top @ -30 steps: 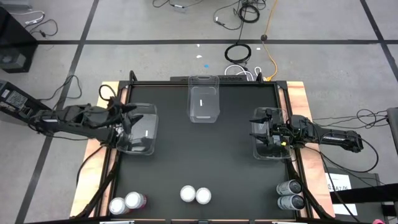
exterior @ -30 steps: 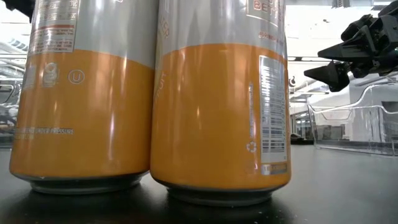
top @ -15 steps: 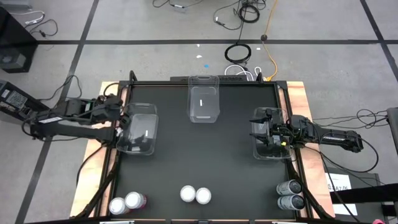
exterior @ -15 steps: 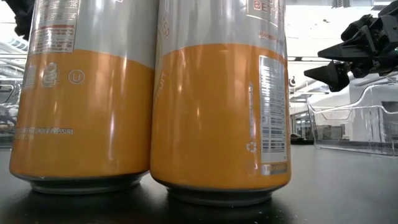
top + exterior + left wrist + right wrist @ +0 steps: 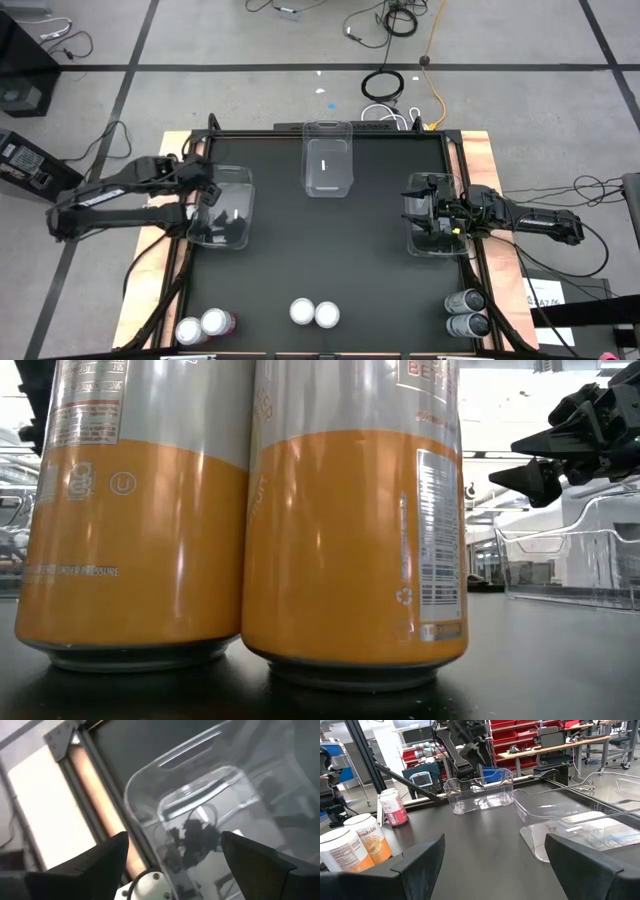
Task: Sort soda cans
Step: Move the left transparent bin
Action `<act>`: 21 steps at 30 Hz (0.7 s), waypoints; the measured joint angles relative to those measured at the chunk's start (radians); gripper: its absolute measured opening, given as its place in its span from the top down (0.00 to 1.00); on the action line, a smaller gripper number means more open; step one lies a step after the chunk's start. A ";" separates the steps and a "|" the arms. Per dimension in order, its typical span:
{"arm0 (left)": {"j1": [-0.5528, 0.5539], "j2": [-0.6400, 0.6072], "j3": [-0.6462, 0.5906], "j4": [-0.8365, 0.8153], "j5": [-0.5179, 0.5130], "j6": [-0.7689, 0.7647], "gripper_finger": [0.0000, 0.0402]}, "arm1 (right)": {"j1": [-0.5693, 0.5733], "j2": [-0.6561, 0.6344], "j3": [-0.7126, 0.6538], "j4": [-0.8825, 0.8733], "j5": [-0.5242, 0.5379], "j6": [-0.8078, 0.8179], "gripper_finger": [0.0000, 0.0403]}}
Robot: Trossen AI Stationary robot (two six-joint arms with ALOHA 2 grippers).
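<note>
All six soda cans sit along the 6 o'clock edge of the tabletop [image 5: 330,260], in three pairs: the pink cans [image 5: 203,326] at about 7 o'clock, the orange cans [image 5: 314,313] dead on 6 (they fill the low view, standing upright and touching), and the grey cans [image 5: 466,312] at about 5 o'clock, standing one just beside the other. Not one is in a bin, so the sorting has yet to start.

Three clear bins wait empty: the left bin [image 5: 222,208] at 9 o'clock, the middle bin [image 5: 328,160] at 12, the right bin [image 5: 432,222] at 3.

Now the arms. The left claw [image 5: 205,188] hangs over the 12 o'clock end of the left bin, jaws spread wide, nothing between them; its wrist camera looks straight down into the clear bin wall. The right claw [image 5: 428,212] hovers above the right bin, also wide and empty (from its wrist you can see right across to the pink and orange cans).

My read: this is the reach-out step, the left arm moving over its bin, the right parked over its own, both well apart from any can. The next move, I'd judge, calls for a claw to swing towards 6 o'clock, drop over one can of a pair and close without knocking its neighbour, which is tight since the pairs stand touching.
</note>
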State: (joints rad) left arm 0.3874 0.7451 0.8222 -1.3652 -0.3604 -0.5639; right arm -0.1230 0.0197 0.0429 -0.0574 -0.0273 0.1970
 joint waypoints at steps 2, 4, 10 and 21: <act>0.054 0.028 -0.008 0.045 0.056 0.068 0.19 | 0.000 0.000 0.000 0.000 0.000 0.000 0.17; 0.107 0.055 -0.019 0.111 0.148 0.138 0.19 | 0.000 0.000 0.000 0.000 0.000 0.000 0.17; 0.228 0.152 -0.025 0.237 0.274 0.251 0.19 | 0.000 0.000 0.000 0.000 0.000 0.000 0.17; 0.257 0.236 -0.025 0.251 0.331 0.305 0.19 | 0.000 0.000 0.000 0.000 0.000 0.000 0.17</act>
State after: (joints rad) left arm 0.6441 0.9815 0.7971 -1.1141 -0.0293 -0.2590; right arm -0.1228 0.0199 0.0430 -0.0574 -0.0269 0.1970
